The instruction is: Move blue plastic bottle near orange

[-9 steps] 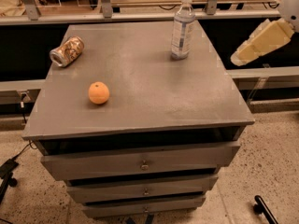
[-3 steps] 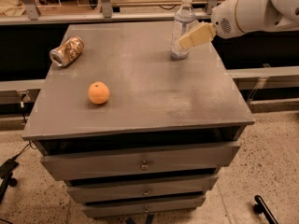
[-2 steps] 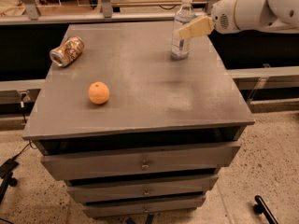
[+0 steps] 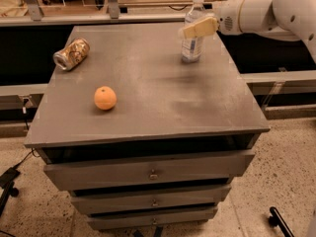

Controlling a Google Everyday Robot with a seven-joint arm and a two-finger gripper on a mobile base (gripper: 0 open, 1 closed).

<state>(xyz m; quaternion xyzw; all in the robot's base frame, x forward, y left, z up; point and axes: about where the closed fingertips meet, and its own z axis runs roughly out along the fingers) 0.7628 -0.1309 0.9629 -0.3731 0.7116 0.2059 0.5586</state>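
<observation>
The plastic bottle [image 4: 193, 36] stands upright at the back right of the grey cabinet top [image 4: 148, 83]; it is clear, with a white cap and a pale label. The orange [image 4: 105, 98] sits at the front left of the top, far from the bottle. My gripper [image 4: 197, 27], with cream-coloured fingers, reaches in from the right on a white arm and overlaps the bottle's upper body.
A crushed gold-brown can [image 4: 72, 54] lies on its side at the back left of the top. The cabinet has several drawers [image 4: 150, 174] below. Metal rails and a shelf run behind the cabinet. The floor is speckled.
The arm has swung in from the right edge of view to the bottle. Over the last second the gripper moved in and down to the bottle's upper body. The bottle, orange and can have not moved.
</observation>
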